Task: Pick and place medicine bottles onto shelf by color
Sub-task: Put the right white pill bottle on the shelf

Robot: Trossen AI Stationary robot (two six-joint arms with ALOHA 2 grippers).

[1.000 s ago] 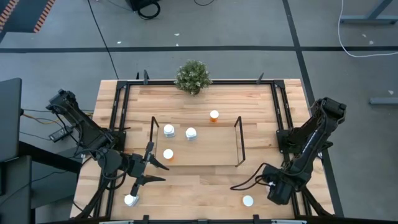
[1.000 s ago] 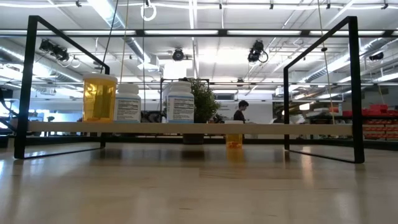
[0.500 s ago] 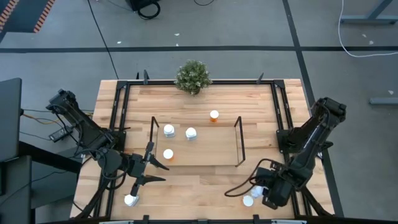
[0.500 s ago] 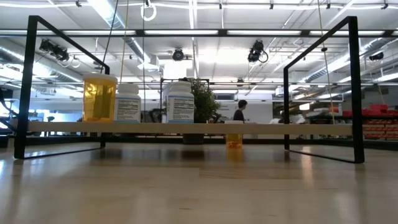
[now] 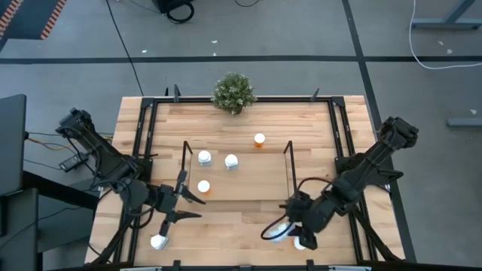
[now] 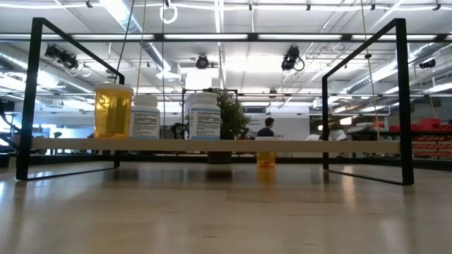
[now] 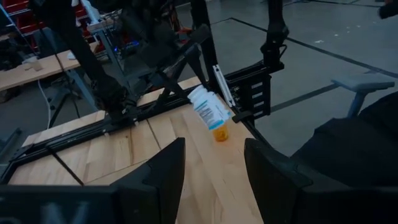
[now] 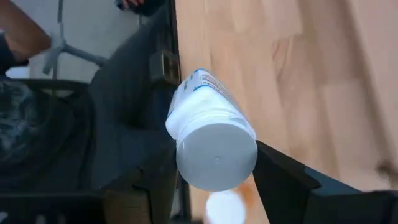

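The big pale wooden table with its black frame (image 5: pixel 241 124) carries everything, and at its middle stands the low shelf of thin black rods (image 5: pixel 288 172) with a solid pale wooden deck, set there so both of my arms can reach it. On that deck I count 3 white-capped bottles at the left end: 2 whitish-bodied ones (image 5: pixel 205 158) side by side and 1 orange-bodied one (image 5: pixel 203 187) nearer me, which looks like sorting by colour under way. Another orange-bodied bottle (image 5: pixel 260 140) waits on the bare wood beyond the shelf, near the small green potted plant (image 5: pixel 233 92). My right gripper (image 5: pixel 280 232) hangs well above the front of the table, fingers (image 8: pixel 283 174) pinching a white-bodied, white-capped bottle (image 8: pixel 208 134) around its body — cap toward my wrist camera, tilted off upright, so I judge it is being carried rather than set down. A further white-capped, orange-bodied bottle stands below it on the wood. My left gripper (image 5: pixel 181 206) waits at the front left with fingers (image 7: pixel 160 174) spread and empty, a white-capped bottle (image 5: pixel 158 242) near it — my likely next pick.
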